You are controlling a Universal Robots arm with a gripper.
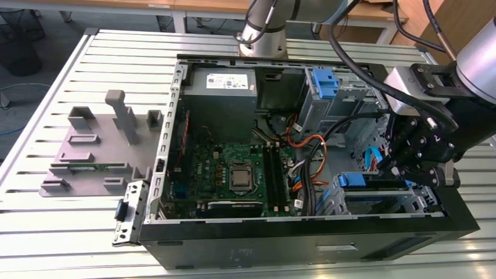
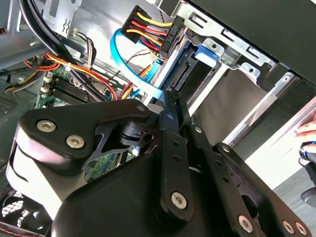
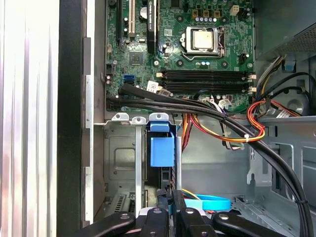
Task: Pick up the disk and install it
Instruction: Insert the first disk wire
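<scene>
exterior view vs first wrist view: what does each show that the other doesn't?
Exterior view alone: the grey plastic stand on the slatted table at the exterior view's left and the arm's base.

First wrist view alone: a straight-down look at the blue carrier tab in the drive bay.

Both: the claw over the drive bay, the motherboard with its CPU socket, and the black cable bundle.
</scene>
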